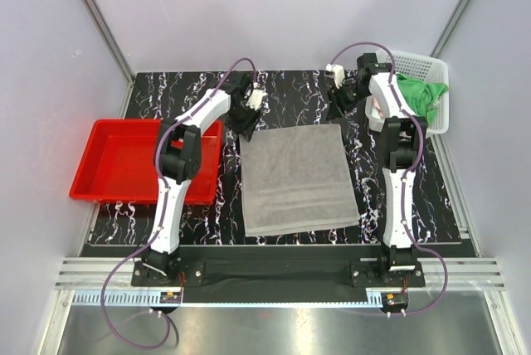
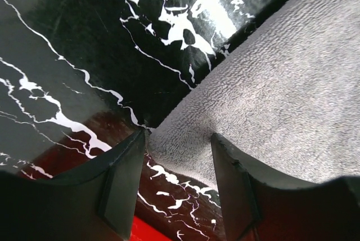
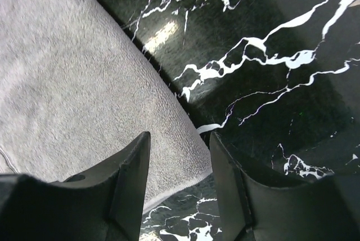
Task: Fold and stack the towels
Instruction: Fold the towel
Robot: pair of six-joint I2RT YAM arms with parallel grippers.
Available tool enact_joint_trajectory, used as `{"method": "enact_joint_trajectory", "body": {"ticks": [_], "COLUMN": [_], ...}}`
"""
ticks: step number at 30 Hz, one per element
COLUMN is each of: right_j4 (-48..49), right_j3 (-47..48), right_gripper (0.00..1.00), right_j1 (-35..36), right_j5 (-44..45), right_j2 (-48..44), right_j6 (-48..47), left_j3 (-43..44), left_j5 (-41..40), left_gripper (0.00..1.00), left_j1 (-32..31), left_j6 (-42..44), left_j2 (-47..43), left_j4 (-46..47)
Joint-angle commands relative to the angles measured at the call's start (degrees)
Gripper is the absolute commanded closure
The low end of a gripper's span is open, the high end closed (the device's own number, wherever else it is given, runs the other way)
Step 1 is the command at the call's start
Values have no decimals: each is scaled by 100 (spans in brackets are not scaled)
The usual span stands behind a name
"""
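Note:
A large grey towel [image 1: 297, 179] lies flat in the middle of the black marbled table. My left gripper [image 1: 246, 124] is open, its fingers astride the towel's far left corner [image 2: 180, 151]. My right gripper [image 1: 335, 113] is open over the towel's far right corner [image 3: 185, 151]. A bright green towel [image 1: 421, 95] lies crumpled in the white basket [image 1: 431, 69], with a bit of salmon-pink towel [image 1: 379, 109] under it. The pale mint-green towel is hidden.
A red tray [image 1: 124, 160] stands at the table's left edge, beside the left arm; its red rim [image 2: 152, 231] shows in the left wrist view. The white basket stands at the far right corner, close behind the right arm.

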Motion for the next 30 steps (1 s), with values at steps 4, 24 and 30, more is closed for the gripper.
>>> {"method": "enact_joint_trajectory", "body": {"ticks": [4, 24, 30], "right_j4": [-376, -886, -851], "right_j3": [489, 1087, 1052], "right_gripper": [47, 60, 96], "right_j1": [29, -120, -147], "right_j5": [15, 15, 6], "right_j2": [314, 885, 842], "right_j6": [-680, -900, -891], "left_j3": [442, 777, 900], "left_j5": [-52, 158, 431], "left_gripper": [46, 76, 100], "left_j1": [78, 184, 192], "left_j6": [203, 423, 379], "left_j2": [154, 479, 470], "left_j4": [-27, -229, -167]}}
